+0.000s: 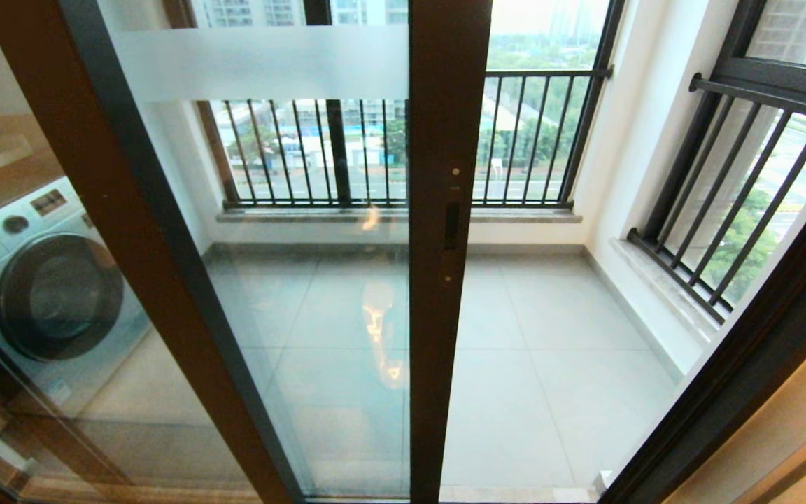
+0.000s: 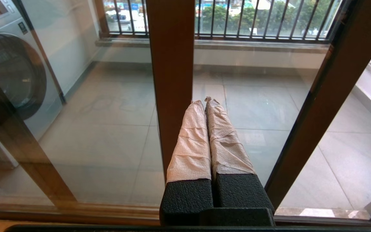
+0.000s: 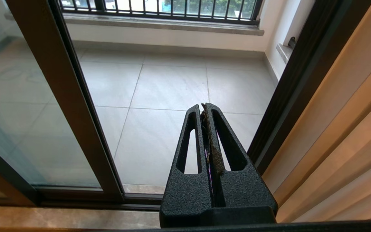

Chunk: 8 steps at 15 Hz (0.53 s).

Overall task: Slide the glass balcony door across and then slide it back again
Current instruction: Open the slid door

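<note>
Before me stands the glass balcony door (image 1: 347, 280), partly slid across, its brown stile with the black handle slot (image 1: 451, 225) near the middle of the doorway and open balcony floor (image 1: 550, 364) beyond it on my right. My left gripper (image 2: 204, 100) hangs just beside that stile, taped fingers pressed together. My right gripper (image 3: 204, 106), likewise pressed together, faces the open gap.

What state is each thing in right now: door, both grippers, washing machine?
Brown-framed glass balcony door with frosted band: partly slid across, doorway open to its right.
Left gripper with tape-wrapped fingers: shut, empty, beside the door stile.
Black right gripper: shut, empty, before the opening.
White front-loading washing machine: porthole closed.
</note>
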{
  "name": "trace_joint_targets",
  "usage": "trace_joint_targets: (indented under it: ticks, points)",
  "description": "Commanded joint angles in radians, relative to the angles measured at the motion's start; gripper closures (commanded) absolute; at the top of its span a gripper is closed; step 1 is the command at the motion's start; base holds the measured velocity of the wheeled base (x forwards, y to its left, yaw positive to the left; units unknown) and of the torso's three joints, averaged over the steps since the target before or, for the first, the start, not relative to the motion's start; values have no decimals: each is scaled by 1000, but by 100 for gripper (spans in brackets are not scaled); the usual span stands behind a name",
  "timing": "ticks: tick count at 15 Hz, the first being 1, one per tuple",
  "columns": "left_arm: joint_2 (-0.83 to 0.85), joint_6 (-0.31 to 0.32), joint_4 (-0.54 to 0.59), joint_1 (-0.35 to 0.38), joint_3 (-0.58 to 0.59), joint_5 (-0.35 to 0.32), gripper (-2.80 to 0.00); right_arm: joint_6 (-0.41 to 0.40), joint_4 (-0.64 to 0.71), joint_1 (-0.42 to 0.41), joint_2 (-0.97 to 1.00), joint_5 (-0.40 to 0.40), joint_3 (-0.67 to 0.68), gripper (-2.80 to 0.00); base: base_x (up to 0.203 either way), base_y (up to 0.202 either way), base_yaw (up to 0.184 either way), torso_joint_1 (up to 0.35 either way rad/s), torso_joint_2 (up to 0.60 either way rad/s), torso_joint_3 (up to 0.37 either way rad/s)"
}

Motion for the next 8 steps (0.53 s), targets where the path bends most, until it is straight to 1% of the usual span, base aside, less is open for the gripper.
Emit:
trace_joint_targets:
  ticks: [1,3,5,6,7,8]
  points:
    - [1,2,-1,0,34,0,0,13,1,-1,0,-2,0,0,0,0,0,0,0,0]
    - [1,5,1,1,34,0,0,14,0,0,0,-1,0,0,0,0,0,0,0,0]
    - [1,77,4,1,34,-4,0,14,1,-1,0,0,0,0,0,0,0,0,0,0]
    - [1,102,-6,1,32,-23,0,16,0,0,0,-1,0,0,0,0,0,0,0,0]
    - [1,139,-37,1,24,-73,0,16,0,-1,0,-2,0,0,0,0,0,0,0,0]
    - [12,157,-45,1,-14,-120,0,14,0,-1,0,-1,0,0,0,0,0,0,0,0]
